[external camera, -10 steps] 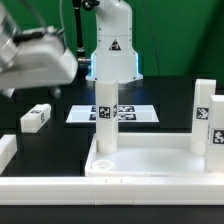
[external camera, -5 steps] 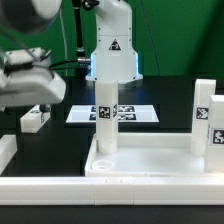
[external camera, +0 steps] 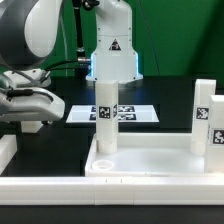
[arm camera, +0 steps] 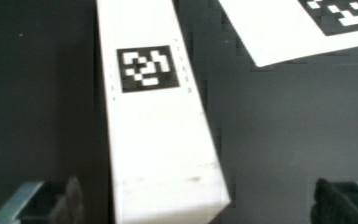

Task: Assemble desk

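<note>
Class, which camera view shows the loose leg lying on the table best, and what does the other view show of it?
The wrist view: the leg fills the frame, tag plain, between the open end effector fingers. In the exterior view the arm hides all but its near end.

Smooth matt white plastic on the tabletop (external camera: 150, 165) and on all three upright legs (external camera: 106, 112), each with a black-and-white tag printed flat on its face. Same matt white on the loose leg (arm camera: 158, 130) in the wrist view, faint specks dotted over it, lying on a dull black table (arm camera: 282, 130) (only a faint sheen on it). Thin, paper-like white on the marker board (external camera: 125, 114); glossy white shell on the robot arm (external camera: 45, 30), dark matt on the gripper (arm camera: 197, 200) fingers (arm camera: 34, 200).
</note>
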Action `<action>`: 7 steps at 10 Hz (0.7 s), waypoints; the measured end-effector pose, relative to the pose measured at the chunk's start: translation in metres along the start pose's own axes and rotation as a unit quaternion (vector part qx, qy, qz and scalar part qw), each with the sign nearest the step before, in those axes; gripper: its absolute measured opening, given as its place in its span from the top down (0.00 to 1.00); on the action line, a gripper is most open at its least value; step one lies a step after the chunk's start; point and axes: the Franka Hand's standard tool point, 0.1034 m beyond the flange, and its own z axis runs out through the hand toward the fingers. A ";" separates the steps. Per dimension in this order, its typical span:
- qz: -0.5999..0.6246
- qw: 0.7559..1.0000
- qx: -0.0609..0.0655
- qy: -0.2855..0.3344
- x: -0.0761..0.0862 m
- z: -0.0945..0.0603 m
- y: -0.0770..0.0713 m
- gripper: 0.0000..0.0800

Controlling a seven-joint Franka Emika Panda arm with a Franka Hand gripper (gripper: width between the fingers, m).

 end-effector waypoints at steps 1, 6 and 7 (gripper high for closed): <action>0.004 1.000 0.004 -0.015 -0.001 0.003 0.002 0.19; 0.005 1.000 0.001 -0.007 0.002 0.002 0.003 0.63; 0.005 1.000 0.001 -0.006 0.002 0.002 0.003 0.63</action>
